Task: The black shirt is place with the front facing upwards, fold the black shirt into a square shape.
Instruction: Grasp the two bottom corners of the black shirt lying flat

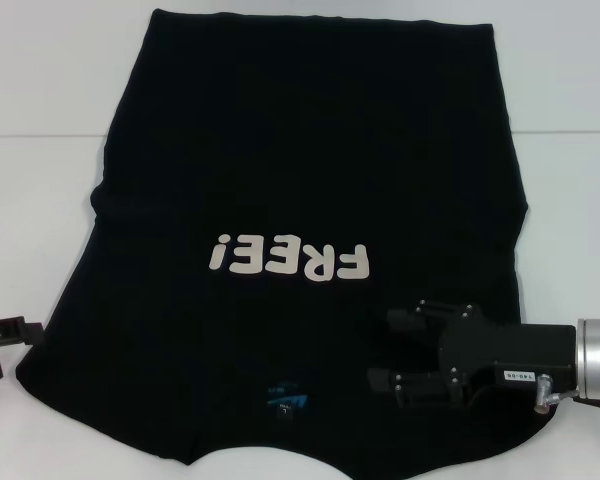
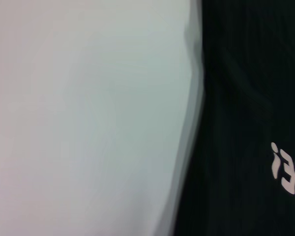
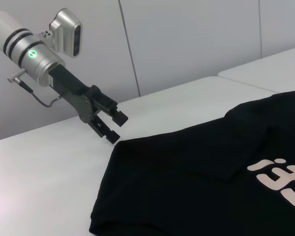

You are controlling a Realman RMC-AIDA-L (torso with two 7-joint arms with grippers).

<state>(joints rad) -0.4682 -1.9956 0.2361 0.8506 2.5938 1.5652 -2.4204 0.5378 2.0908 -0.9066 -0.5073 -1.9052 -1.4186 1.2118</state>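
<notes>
The black shirt [image 1: 300,170] lies spread flat on the white table, front up. Its cream "FREE!" lettering [image 1: 288,260] reads upside down, and the small blue neck label [image 1: 283,400] is near the front edge. My right gripper [image 1: 385,348] hovers open over the shirt's near right part, beside the collar. My left gripper [image 1: 5,340] shows only partly at the far left, just off the shirt's near left corner. The right wrist view shows that left gripper [image 3: 115,127] open, right at the edge of the shirt [image 3: 196,172]. In the left wrist view the shirt [image 2: 246,98] borders bare table.
The white table [image 1: 40,90] extends around the shirt, with a seam [image 1: 40,136] running across it behind the shirt's middle. A pale wall [image 3: 187,39] stands behind the table in the right wrist view.
</notes>
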